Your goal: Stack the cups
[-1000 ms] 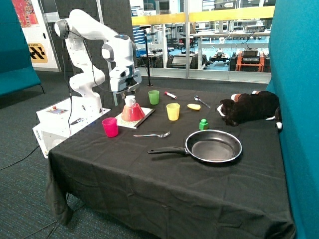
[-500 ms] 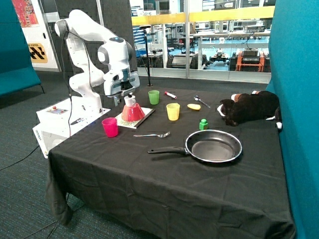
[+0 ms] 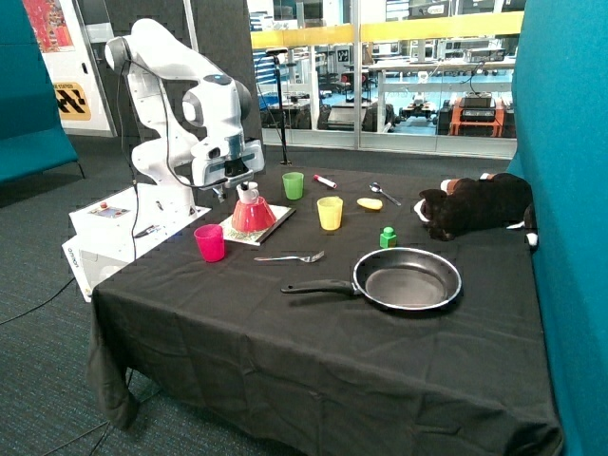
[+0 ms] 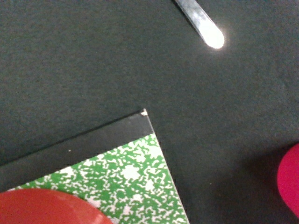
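Note:
Three cups stand apart on the black cloth. The magenta-pink cup (image 3: 209, 242) is near the table's edge by the robot base, the yellow cup (image 3: 330, 213) is mid-table, and the green cup (image 3: 293, 185) is behind it. My gripper (image 3: 225, 189) hangs above the table beside the salmon cone (image 3: 252, 211), over the notebook's near corner, higher than the pink cup and behind it. The wrist view shows the notebook corner (image 4: 126, 182), the cone's red edge (image 4: 46, 207), a sliver of the pink cup (image 4: 290, 184) and a fork handle (image 4: 201, 21). Nothing is held.
A frying pan (image 3: 407, 278) lies near the front and a fork (image 3: 290, 256) lies between it and the pink cup. A green block (image 3: 388, 237), a yellow lump (image 3: 370, 203), a spoon (image 3: 384, 194), a marker (image 3: 325, 180) and a plush toy (image 3: 475, 204) sit further back.
The gripper has swung away from above the cone, toward the robot-base side of the table and the pink cup. The cups have not moved.

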`<action>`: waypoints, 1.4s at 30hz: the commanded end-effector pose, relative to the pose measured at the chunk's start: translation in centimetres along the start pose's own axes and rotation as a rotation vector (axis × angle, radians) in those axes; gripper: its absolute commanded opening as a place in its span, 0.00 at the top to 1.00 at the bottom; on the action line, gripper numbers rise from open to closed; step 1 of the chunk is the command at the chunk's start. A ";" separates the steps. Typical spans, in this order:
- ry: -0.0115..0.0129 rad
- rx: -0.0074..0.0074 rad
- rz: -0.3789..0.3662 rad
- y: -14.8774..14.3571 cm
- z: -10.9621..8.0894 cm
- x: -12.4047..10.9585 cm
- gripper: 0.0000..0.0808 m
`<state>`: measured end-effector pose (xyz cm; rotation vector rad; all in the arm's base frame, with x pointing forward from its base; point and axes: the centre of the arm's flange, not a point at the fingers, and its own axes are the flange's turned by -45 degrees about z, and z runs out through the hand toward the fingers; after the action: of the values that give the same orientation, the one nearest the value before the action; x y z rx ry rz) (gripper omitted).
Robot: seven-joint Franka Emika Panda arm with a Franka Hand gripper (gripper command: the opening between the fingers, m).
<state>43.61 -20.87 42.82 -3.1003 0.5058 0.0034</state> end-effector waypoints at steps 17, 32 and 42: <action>0.0022 0.0001 -0.006 3.3 1.9 -1.3 0.25; 0.0022 0.0001 -0.031 4.0 4.0 -1.3 0.25; 0.0022 0.0001 -0.033 4.6 4.9 -1.2 0.25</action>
<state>41.07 -24.27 38.91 -3.1114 0.4655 0.0005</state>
